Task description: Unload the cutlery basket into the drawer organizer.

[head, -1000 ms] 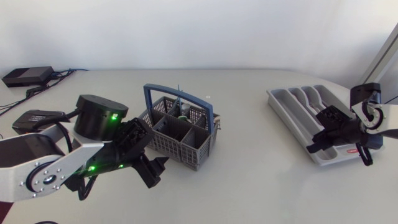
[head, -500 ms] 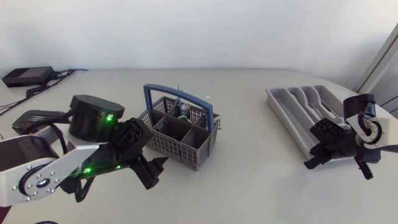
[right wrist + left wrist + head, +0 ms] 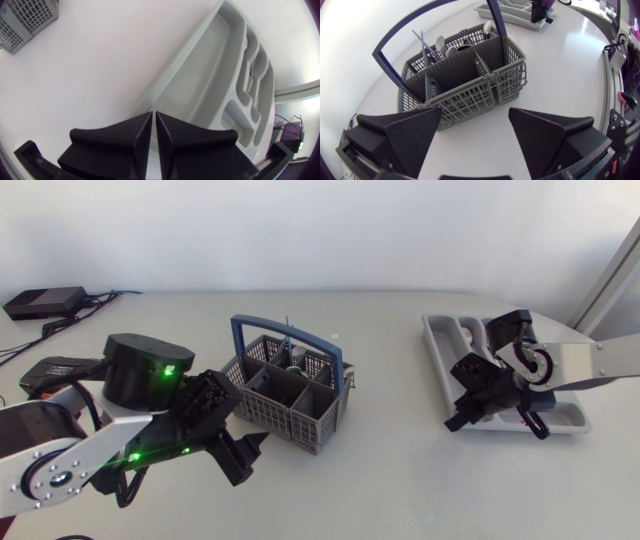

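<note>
Grey plastic throughout. From overhead, one basket point(image 3: 290, 395) with a blue handle sits mid-table, and one organizer point(image 3: 565, 410) lies well apart to its right. At the basket's near corner hangs the left gripper point(image 3: 245, 452); the right gripper point(image 3: 462, 418) is at the organizer's basket-side edge.

In the left wrist view that gripper is spread wide and empty. Two spoons point(image 3: 440, 44) and a few thin sticks point(image 3: 422, 42) stand in the basket's far compartments.

In the right wrist view the wedges are pressed almost together, gripping nothing. Forks point(image 3: 254, 65) lie in one organizer slot, count unclear.

Unloading looks partly done, with several pieces left.
</note>
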